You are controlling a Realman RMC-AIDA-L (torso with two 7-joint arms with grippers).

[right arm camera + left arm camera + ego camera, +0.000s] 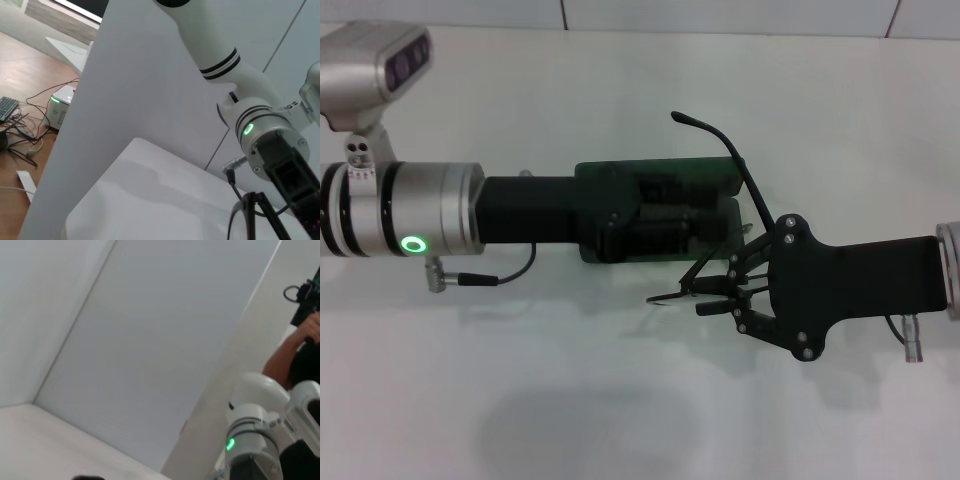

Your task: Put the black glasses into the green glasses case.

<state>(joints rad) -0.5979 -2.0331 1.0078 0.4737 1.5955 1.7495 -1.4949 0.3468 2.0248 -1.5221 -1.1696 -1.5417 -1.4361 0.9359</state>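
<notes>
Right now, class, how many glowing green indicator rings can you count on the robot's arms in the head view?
1. It sits on the silver cuff of the left arm, at the table's left side. The right arm's cuff is cut off at the edge, so another may be hidden.

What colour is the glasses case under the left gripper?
Dark green; the green glasses case shows best in the head view.

Dark green glasses case (710, 180) under the left gripper on the white table, black glasses (735, 170) tilted at its right end
</notes>
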